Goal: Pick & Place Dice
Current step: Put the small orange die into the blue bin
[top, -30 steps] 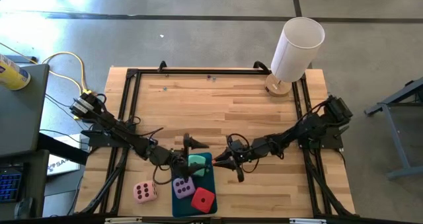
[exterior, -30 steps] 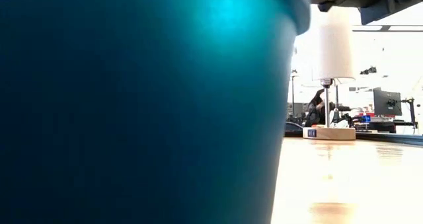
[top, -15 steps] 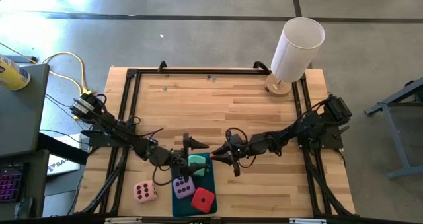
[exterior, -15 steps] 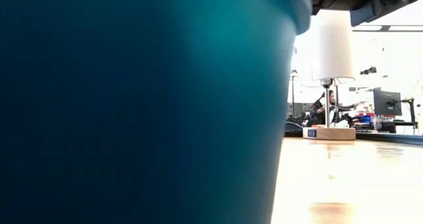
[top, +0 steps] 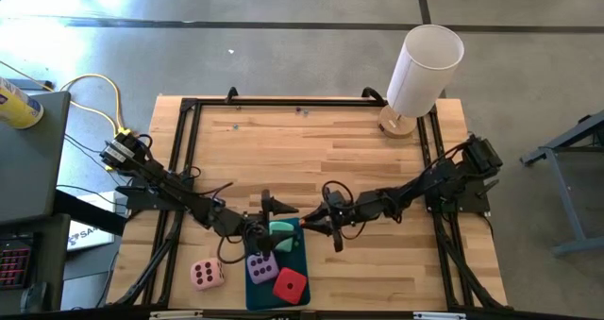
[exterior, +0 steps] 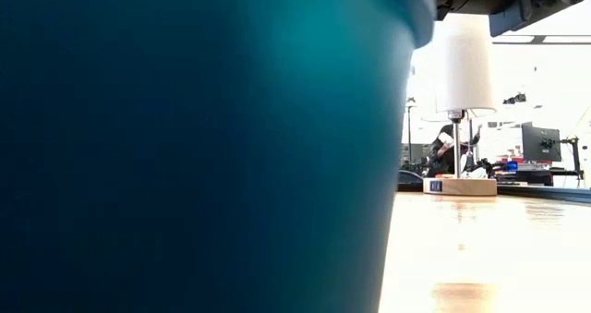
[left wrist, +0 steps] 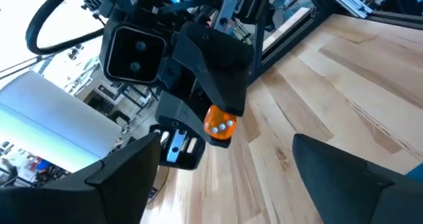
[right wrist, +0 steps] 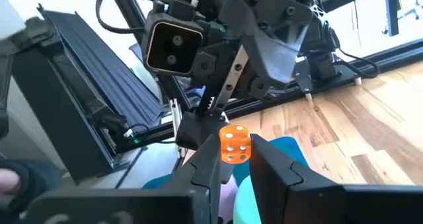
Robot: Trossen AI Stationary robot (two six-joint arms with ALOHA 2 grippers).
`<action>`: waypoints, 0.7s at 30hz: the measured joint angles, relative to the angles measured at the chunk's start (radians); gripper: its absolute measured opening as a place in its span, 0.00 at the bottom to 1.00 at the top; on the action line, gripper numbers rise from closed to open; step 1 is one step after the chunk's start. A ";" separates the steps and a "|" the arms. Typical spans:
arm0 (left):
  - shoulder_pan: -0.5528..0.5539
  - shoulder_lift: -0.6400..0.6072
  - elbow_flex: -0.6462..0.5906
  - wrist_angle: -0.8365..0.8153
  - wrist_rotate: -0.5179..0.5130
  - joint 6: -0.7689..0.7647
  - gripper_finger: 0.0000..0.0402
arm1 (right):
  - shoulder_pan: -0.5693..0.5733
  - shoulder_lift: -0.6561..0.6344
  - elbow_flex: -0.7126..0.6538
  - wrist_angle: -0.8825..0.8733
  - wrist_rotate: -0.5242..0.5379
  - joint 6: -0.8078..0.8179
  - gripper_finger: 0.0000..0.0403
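A small orange die (right wrist: 234, 145) hangs above the teal tray (top: 298, 254), with my right gripper (top: 308, 228) shut on it. The tray holds a mint green die (top: 283, 237), a purple die (top: 261, 267) and a red die (top: 290, 284). A pink die (top: 207, 274) rests on the wood left of the tray. My left gripper (top: 274, 226) faces the right one from the table's left, level and open. Its fingers (left wrist: 125, 178) stand wide apart, short of the orange die (left wrist: 220, 123). The low view shows mostly the tray's wall (exterior: 185, 147). My right gripper pinches the small orange die's two opposite faces (right wrist: 225, 149) between the free ends of its two fingers. The fingers come level from the table's right. The die is lifted clear above the tray, pips showing toward both wrist cameras.
A white cylindrical lamp (top: 420, 75) on a wooden base stands at the far right corner. Black frame rails (top: 283, 101) run around the tabletop. Bare wood lies across the table's far half. A dark case (top: 28, 160) sits beyond the left edge.
My right gripper has edged a little toward the table's far side, keeping the orange die pinched and clear of the tray. The dice in the tray and the pink die have stayed put.
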 joint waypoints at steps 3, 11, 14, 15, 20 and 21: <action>0.012 0.000 0.000 0.012 0.000 -0.002 0.80 | -0.015 0.000 0.001 0.004 0.000 0.029 0.14; 0.045 0.000 0.001 0.015 -0.008 -0.056 0.79 | -0.037 0.000 0.002 -0.003 0.001 0.075 0.14; 0.046 0.000 0.001 0.016 -0.017 -0.053 0.79 | -0.040 0.000 0.002 0.000 0.001 0.075 0.14; 0.045 0.000 0.001 0.016 -0.018 -0.053 0.79 | -0.040 0.000 0.002 0.000 0.001 0.075 0.14; 0.051 0.000 0.001 0.031 -0.027 -0.054 0.79 | -0.051 0.000 0.002 -0.008 0.001 0.075 0.14; 0.051 0.000 0.001 0.030 -0.028 -0.054 0.79 | -0.053 0.000 0.002 -0.010 0.001 0.075 0.14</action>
